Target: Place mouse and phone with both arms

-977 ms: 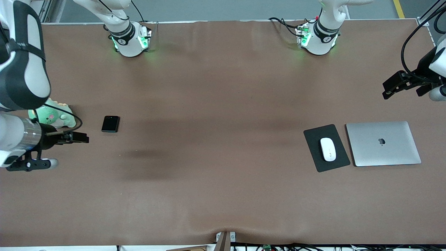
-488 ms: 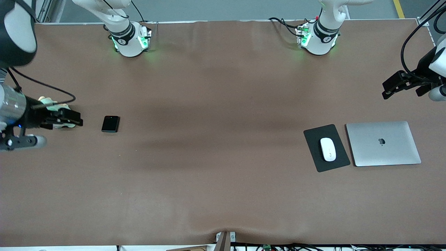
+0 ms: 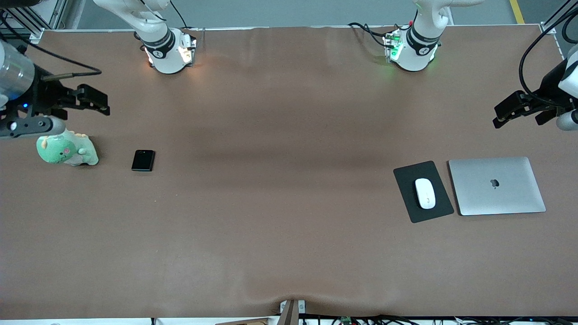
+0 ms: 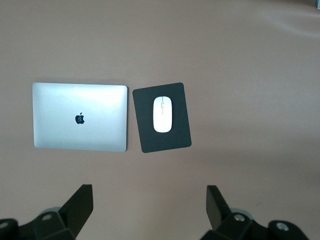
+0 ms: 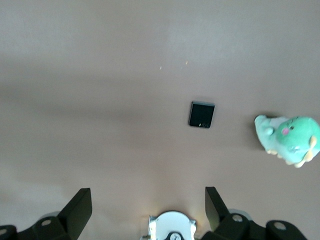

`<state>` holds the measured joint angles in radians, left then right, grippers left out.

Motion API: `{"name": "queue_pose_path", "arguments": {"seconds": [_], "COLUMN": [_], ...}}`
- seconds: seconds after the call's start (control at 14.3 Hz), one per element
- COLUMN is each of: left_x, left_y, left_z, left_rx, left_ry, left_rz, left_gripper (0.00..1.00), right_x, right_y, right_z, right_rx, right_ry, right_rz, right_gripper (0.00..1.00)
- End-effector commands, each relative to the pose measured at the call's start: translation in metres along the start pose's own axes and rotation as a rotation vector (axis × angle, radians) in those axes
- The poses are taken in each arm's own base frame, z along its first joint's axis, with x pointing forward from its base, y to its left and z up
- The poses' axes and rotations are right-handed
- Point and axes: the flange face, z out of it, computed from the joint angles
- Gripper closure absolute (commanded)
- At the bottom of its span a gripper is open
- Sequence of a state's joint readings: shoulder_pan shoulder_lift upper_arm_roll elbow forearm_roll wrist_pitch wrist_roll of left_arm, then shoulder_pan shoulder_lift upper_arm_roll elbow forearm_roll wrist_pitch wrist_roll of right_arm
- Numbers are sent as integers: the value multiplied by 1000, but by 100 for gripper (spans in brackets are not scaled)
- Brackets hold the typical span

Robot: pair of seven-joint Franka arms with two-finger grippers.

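The white mouse point(image 3: 425, 193) lies on a black pad point(image 3: 404, 180) toward the left arm's end of the table; the left wrist view shows the mouse point(image 4: 162, 114) well clear of the fingers. The black phone point(image 3: 143, 160) lies flat on the brown cloth toward the right arm's end, and the right wrist view looks down on the phone point(image 5: 201, 114). My left gripper point(image 3: 498, 116) hangs open and empty over the table's edge at the left arm's end. My right gripper point(image 3: 105, 104) hangs open and empty over bare cloth beside the toy.
A closed silver laptop point(image 3: 496, 186) lies beside the pad, toward the left arm's end. A green plush toy point(image 3: 67, 151) sits beside the phone at the right arm's end. The two arm bases point(image 3: 168, 52) point(image 3: 412, 49) stand along the table's back edge.
The right arm has swung away from the front camera, carrying its open gripper off the green toy, which now shows almost fully. The left arm has barely moved. The right base's light has turned from green to orange.
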<state>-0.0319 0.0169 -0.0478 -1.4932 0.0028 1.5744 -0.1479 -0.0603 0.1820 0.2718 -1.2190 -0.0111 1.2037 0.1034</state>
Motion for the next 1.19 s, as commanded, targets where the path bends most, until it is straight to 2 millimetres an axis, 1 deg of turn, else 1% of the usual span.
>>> {"name": "queue_pose_path", "arguments": {"seconds": [0.0, 0.07, 0.21, 0.42, 0.56, 0.77, 0.98, 1.12], "left_x": [0, -1, -2, -6, -8, -12, -17, -19], "left_y": [-3, -3, -1, 2, 4, 6, 15, 15], "left_z": [-6, -6, -5, -6, -5, -2, -2, -3], "left_rx": [-25, -25, -24, -12, -5, 2, 40, 43], "left_ry": [11, 7, 0, -11, -28, -57, -75, -77], "left_rz": [-2, -1, 1, 10, 15, 19, 80, 94], "left_gripper": [0, 0, 0, 0, 0, 0, 0, 0], "right_x": [-42, -48, -51, -49, -48, -46, -45, -45], "right_y": [-16, -17, -17, -8, 7, 23, 24, 27], "right_z": [23, 30, 35, 34, 31, 29, 27, 27], "right_rx": [-21, -25, -29, -24, -12, -3, 10, 11], "right_ry": [12, 0, -10, -3, 3, 12, 24, 23], "right_rz": [11, 7, 4, -9, -5, -8, -7, -1], "right_gripper": [0, 0, 0, 0, 0, 0, 0, 0]}}
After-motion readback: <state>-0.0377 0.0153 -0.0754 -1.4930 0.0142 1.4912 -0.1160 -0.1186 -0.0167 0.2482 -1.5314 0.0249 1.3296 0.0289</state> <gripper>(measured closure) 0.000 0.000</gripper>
